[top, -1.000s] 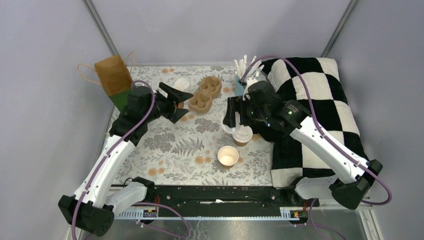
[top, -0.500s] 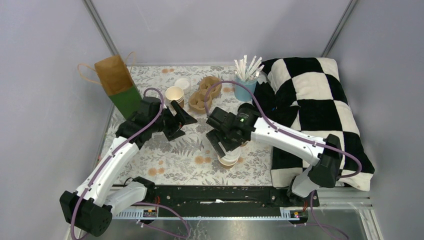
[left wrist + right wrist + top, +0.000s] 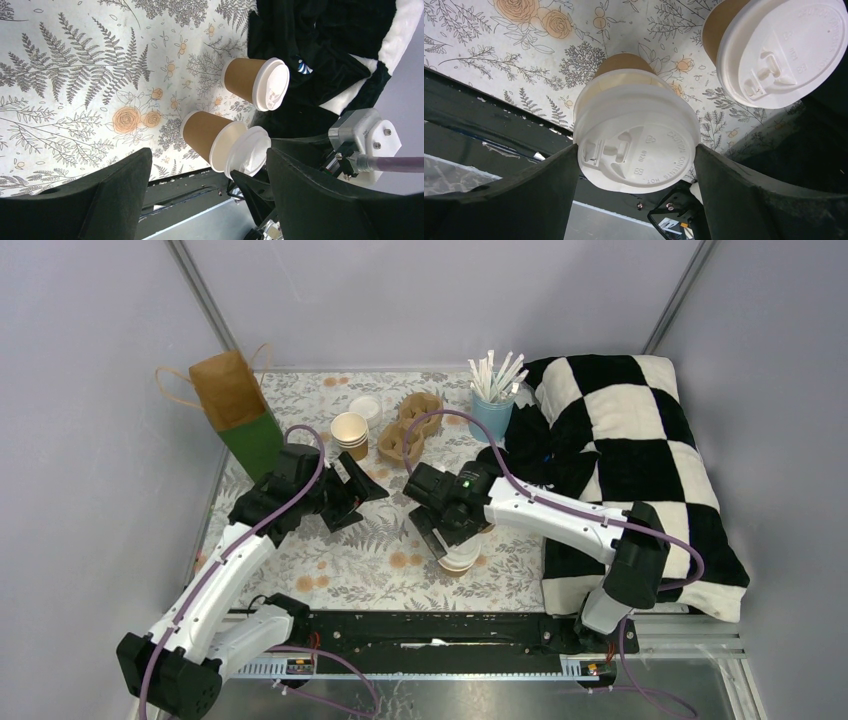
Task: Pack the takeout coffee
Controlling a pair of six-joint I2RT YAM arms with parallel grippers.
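Takeout coffee [image 3: 245, 80] stands as two kraft cups at the table-side edge of the checked blanket [image 3: 640, 440]: the capped cup [image 3: 774, 50] just beside that edge, and the uncapped cup [image 3: 202, 132] next to it, one place farther from the blanket. The right gripper [image 3: 636, 152] grasps a white lid [image 3: 639, 135] by its rim over the uncapped cup, offset and apparently not seated. The left gripper [image 3: 209, 159] hangs released and empty, farther from the blanket than both cups. Pressing down off-centre would likely buckle the paper rim or tip the cup into its neighbour, and letting go before the lid snaps on would leave it loose.
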